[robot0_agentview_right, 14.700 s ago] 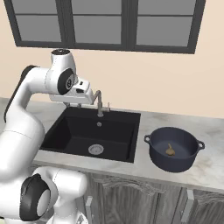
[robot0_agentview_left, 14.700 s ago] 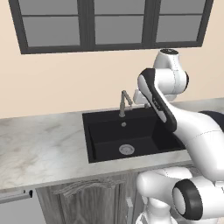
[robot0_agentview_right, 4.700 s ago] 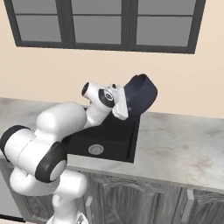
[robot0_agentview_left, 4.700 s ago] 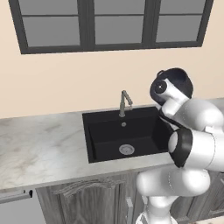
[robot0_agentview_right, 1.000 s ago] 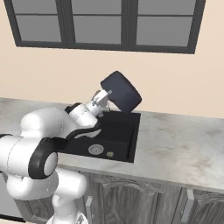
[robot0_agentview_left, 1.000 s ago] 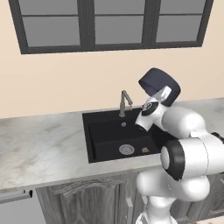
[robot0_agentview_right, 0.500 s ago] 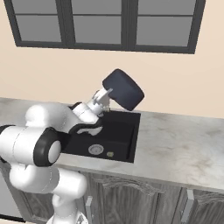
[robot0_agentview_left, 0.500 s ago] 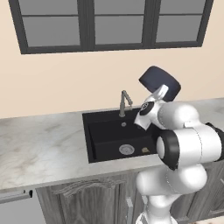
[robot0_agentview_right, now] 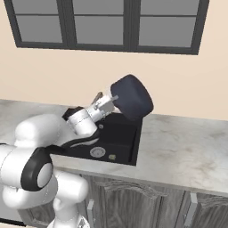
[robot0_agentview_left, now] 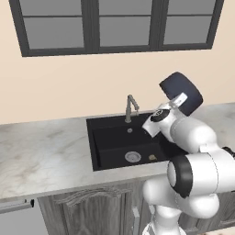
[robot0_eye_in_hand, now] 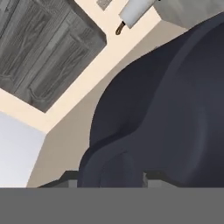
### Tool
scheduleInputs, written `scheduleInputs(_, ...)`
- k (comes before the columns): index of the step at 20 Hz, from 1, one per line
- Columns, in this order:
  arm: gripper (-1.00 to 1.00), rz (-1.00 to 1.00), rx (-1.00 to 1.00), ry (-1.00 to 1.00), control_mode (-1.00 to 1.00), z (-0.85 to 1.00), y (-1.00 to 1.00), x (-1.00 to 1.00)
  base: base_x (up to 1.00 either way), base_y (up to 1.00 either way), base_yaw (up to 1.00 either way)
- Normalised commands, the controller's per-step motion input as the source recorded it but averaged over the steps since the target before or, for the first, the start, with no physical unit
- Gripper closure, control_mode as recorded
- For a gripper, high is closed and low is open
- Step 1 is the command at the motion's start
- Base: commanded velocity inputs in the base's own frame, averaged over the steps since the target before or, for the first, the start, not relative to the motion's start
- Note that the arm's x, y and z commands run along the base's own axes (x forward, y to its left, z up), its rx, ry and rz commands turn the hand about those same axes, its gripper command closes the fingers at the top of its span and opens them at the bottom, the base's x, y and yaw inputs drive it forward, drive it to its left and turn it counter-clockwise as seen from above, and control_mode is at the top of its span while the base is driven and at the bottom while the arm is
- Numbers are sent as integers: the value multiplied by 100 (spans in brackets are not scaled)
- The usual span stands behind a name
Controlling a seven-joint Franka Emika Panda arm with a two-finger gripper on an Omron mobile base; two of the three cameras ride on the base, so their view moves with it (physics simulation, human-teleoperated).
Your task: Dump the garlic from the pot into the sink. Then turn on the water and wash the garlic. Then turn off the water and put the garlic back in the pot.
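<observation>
The garlic (robot0_agentview_left: 152, 157) is lying on the floor of the sink (robot0_agentview_left: 108, 143), a tiny tan lump just right of the round steel drain (robot0_agentview_left: 132, 156) in the lower centre of the left base view; in the right base view it is showing as a pale speck (robot0_agentview_right: 112, 156) beside the drain (robot0_agentview_right: 97, 152), lower centre-left. So the dumping looks done. Above it, the pot (robot0_agentview_left: 181, 92) is being held up high and tipped over, its rounded dark navy underside facing the cameras, in the upper right of the left base view and the upper centre of the right base view (robot0_agentview_right: 132, 97). The gripper (robot0_agentview_right: 112, 100) is clamping the pot at its rim or handle; in the hand view the pot's dark wall (robot0_eye_in_hand: 175, 109) is looming large just ahead of the fingers, which are gripping a lug at the bottom edge. The slim grey faucet (robot0_agentview_left: 130, 106) is standing at the back of the basin, close to the arm's wrist. What could go wrong: the pot is being carried by one edge, so a quick swing could let it pivot or slip and drop onto the marble counter (robot0_agentview_left: 41, 151) or into the basin. Swinging it low could also knock the faucet. Later, a hard stream could roll the garlic away.
</observation>
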Motion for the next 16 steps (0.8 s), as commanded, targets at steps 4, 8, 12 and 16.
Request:
scheduleInputs(4,100,-33,30,-1,-100,20,0,0,0,0,0)
scheduleInputs(8,100,-40,34,-1,-100,21,0,0,0,0,0)
scheduleInputs(12,100,-44,34,0,-100,23,-1,7,0,0,0)
scheduleInputs(16,100,-44,26,-8,-100,22,0,0,0,0,0)
